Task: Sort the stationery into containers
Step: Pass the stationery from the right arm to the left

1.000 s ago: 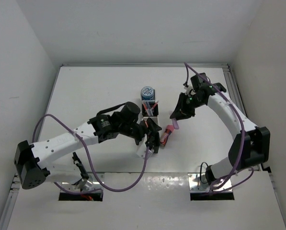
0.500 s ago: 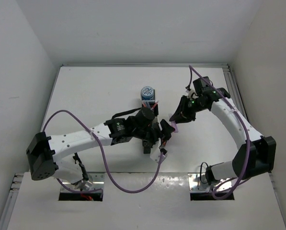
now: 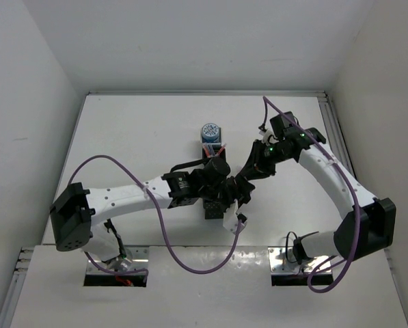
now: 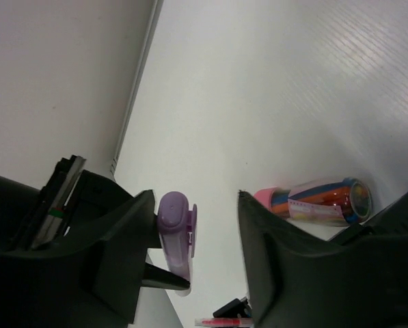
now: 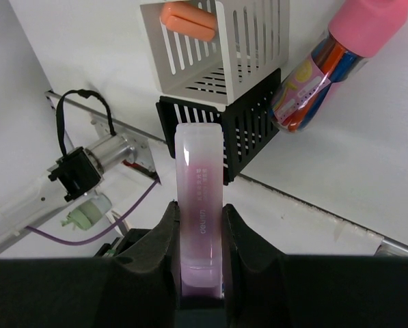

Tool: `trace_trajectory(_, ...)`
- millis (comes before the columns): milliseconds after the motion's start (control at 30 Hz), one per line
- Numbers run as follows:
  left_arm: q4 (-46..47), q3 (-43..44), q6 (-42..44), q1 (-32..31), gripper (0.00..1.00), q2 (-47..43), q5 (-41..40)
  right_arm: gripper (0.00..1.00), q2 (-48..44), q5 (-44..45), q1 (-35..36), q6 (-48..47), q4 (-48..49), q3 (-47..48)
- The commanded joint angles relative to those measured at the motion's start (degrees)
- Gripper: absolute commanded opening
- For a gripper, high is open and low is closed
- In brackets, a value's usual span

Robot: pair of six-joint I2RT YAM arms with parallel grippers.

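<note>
R gripper [image 5: 199, 229] clamped mid-barrel on lilac stick [image 5: 199, 171], tip aimed at black cup [image 5: 255, 116]; prob light, stiff, slick plastic, so mid-barrel hold looks right; L gripper [image 4: 214, 225] jaws apart, empty.

A robotics lab cell is suggested. A white tabletop [image 3: 135, 137] is boxed in by plain white panels [image 3: 210, 41], and the left arm [image 3: 121, 198] and right arm [image 3: 330, 174] are bolted at its edge.
</note>
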Motion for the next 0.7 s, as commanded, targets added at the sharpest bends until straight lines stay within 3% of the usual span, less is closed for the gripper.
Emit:
trace_trajectory(0,1.4,1.7,1.7,-0.4,0.53,0.4,0.0,0.0,-1.5,-0.5,0.3,0.1,-0.1,2.4)
trace_trajectory(267,0.8,1.6,1.1,-0.2,0.15,0.5,-2.3,0.0,-1.4,-0.2,0.3,-2.0,-1.2,3.1)
trace_trajectory(333,1.0,1.0,1.0,0.1,0.12,-0.9,-2.3,0.19,-0.6,-0.7,0.1,-4.9,-1.5,4.2)
trace_trajectory(367,1.1,0.9,-0.4,0.0,0.08,-1.9,-1.9,0.39,-0.4,-0.7,-0.6,-6.9,-1.7,4.9)
trace_trajectory(400,1.3,1.3,-1.9,0.1,0.06,-2.4,-1.8,0.5,-0.2,-0.1,-1.1,-8.0,-1.9,6.3)
trace_trajectory(500,2.6,3.3,-11.6,0.4,0.03,-4.9,-0.7,0.74,1.1,-0.3,-5.6,-12.4,-2.7,10.8)
trace_trajectory(633,5.2,8.4,-32.5,3.2,0.01,-6.5,-1.2,0.81,2.8,-1.3,-13.1,-15.2,-2.6,14.9)
trace_trajectory(667,5.5,9.7,-42.4,4.1,0.0,-6.6,-1.2,0.81,2.8,-1.6,-15.7,-15.5,-1.7,14.9)
